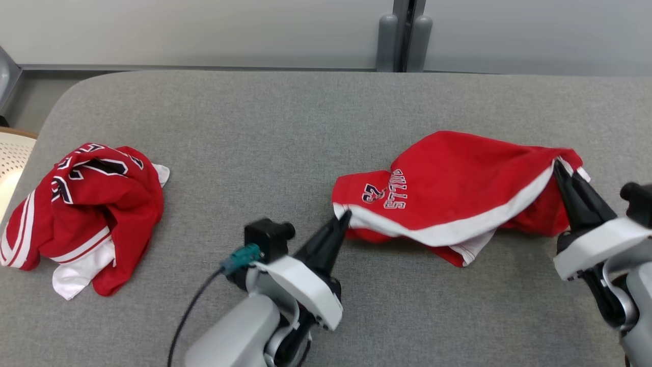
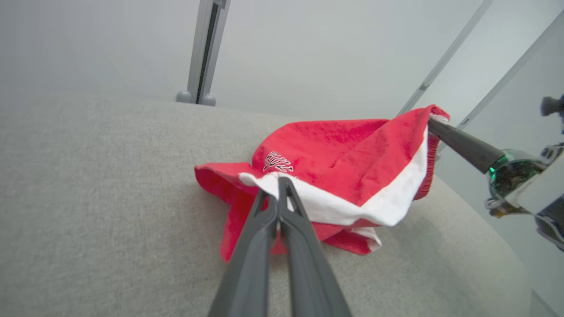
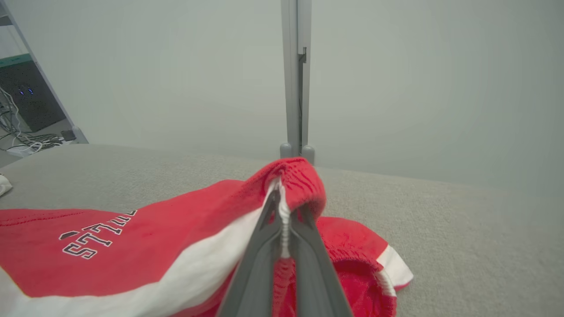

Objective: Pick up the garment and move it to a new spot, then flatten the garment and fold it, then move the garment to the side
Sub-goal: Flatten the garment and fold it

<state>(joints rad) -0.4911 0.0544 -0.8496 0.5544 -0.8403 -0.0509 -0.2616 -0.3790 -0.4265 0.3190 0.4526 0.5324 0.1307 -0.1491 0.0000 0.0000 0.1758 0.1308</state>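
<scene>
On the right half of the bench (image 1: 285, 127), the red-and-white garment (image 1: 448, 188) sags between two grippers: the left gripper (image 1: 346, 218) is clamped on its white-trimmed left corner, and the right gripper (image 1: 558, 168) is pinched tight on its right end. There are two red garments in all, with the second garment (image 1: 91, 214) crumpled near the left edge. Upside-down lettering on the held one reads "BULLS", and the number beside it is unclear

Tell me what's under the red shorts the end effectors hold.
The grey table shows under the red shorts, plus their own folded red-and-white layers poking out below the white band. Whatever sits beneath the draped middle is covered.
</scene>
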